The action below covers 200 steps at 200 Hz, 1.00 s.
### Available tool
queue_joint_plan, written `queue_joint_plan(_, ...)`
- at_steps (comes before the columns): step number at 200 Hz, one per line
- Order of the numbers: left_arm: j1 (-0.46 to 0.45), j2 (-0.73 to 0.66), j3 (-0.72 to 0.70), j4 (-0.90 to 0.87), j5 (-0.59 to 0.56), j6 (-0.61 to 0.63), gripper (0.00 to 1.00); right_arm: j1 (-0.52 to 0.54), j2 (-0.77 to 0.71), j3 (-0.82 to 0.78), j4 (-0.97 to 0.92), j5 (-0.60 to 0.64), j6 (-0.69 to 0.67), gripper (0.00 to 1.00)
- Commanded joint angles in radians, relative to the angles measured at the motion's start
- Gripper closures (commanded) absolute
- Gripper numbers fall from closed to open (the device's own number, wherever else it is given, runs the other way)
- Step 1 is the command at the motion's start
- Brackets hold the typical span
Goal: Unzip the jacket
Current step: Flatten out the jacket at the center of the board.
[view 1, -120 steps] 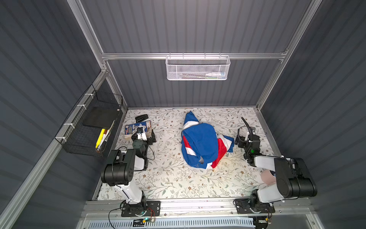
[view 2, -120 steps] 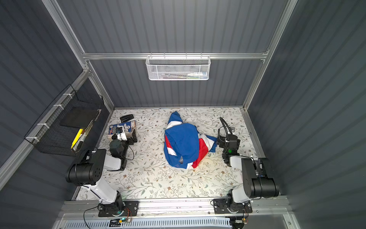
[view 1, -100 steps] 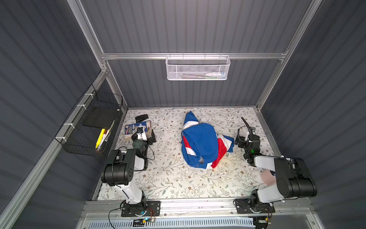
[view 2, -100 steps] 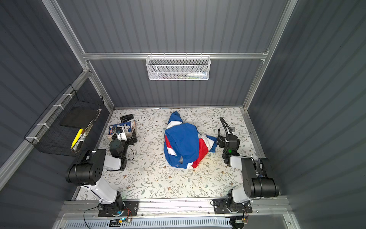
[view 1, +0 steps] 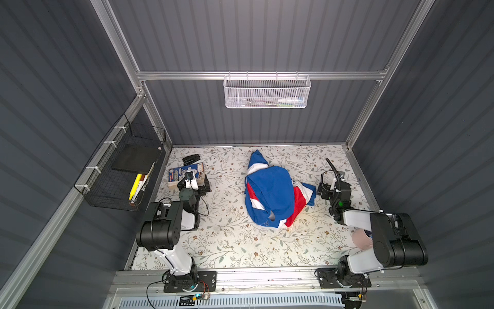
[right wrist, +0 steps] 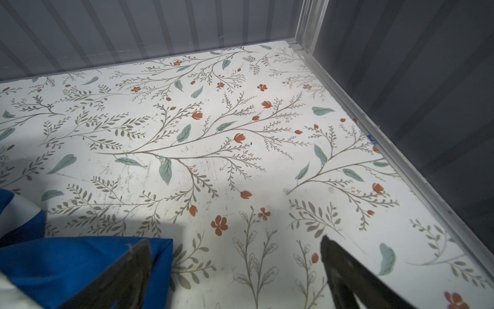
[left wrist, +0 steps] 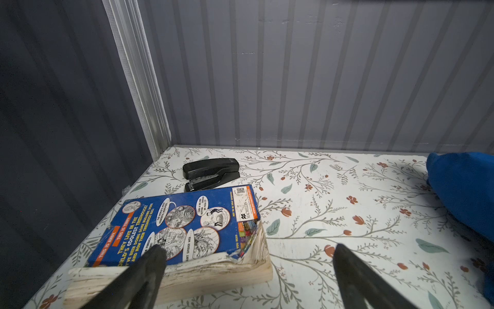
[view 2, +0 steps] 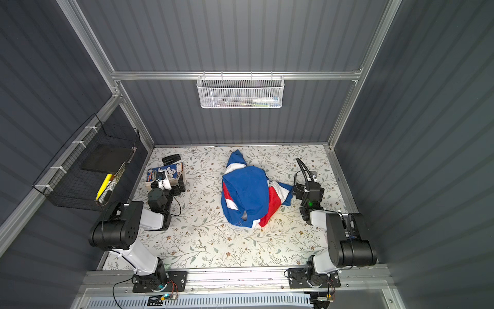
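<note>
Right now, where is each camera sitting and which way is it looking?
Both top views: high above the front, looking down at the flowery table with the jacket in the middle; left arm and right arm show.
Left wrist: on the left arm, facing the back left corner, book and stapler; open left hand shows.
Right wrist: on the right arm, facing the back right corner; open right hand shows.
Shared: both wrist views catch a blue bit of the jacket.

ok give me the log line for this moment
jacket crumpled, not held | left gripper open, at book | right gripper open, by jacket's edge
</note>
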Motion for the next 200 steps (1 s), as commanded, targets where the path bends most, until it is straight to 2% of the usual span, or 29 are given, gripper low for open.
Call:
queue_joint_plan(1, -0.003, -0.007, 0.01, 0.015, -0.001, -0.014, 0.01, 0.004, -0.012, -0.007, 0.012, 0.013, 0.009, 0.01)
queue_joint_plan(44, -0.004, -0.03, -0.005, 0.04, 0.033, 0.022, 0.01, 0.005, -0.031, -0.004, 0.018, 0.028, 0.008, 0.01)
queue_joint_plan(58, -0.014, -0.104, -0.003, -0.033, 0.033, 0.027, 0.01, 0.005, -0.081, 0.015, -0.064, 0.024, 0.007, 0.01)
queue_joint_plan(69, -0.019, -0.181, 0.023, -0.155, 0.028, 0.017, 0.01, 0.005, -0.143, 0.041, -0.18, 0.044, 0.025, 0.01)
queue_joint_plan(92, -0.02, -0.287, 0.157, -0.471, -0.065, -0.149, 0.01, 0.003, -0.264, 0.089, -0.378, 0.073, 0.11, 0.01)
queue_joint_plan(110, -0.018, -0.315, 0.252, -0.673, -0.159, -0.267, 0.01, 0.002, -0.366, 0.103, -0.46, -0.003, 0.128, 0.01)
queue_joint_plan(143, -0.017, -0.349, 0.327, -0.818, -0.142, -0.367, 0.01, 0.001, -0.481, 0.136, -0.579, -0.145, 0.167, 0.01)
queue_joint_plan(154, -0.016, -0.362, 0.348, -0.875, -0.162, -0.434, 0.01, 0.001, -0.518, 0.137, -0.602, -0.182, 0.181, 0.01)
queue_joint_plan(159, -0.009, -0.365, 0.364, -0.909, -0.164, -0.474, 0.01, 0.001, -0.533, 0.132, -0.606, -0.162, 0.215, 0.01)
queue_joint_plan(172, 0.009, -0.359, 0.415, -1.008, -0.139, -0.531, 0.01, 0.0, -0.552, 0.13, -0.643, 0.034, 0.429, 0.01)
queue_joint_plan(181, 0.012, -0.349, 0.449, -1.059, -0.121, -0.54, 0.01, -0.004, -0.542, 0.14, -0.692, 0.128, 0.494, 0.01)
queue_joint_plan(188, 0.012, -0.34, 0.469, -1.083, -0.082, -0.533, 0.01, -0.012, -0.534, 0.174, -0.771, 0.128, 0.535, 0.01)
queue_joint_plan(200, 0.012, -0.314, 0.516, -1.1, -0.039, -0.493, 0.01, -0.014, -0.514, 0.206, -0.819, 0.068, 0.51, 0.01)
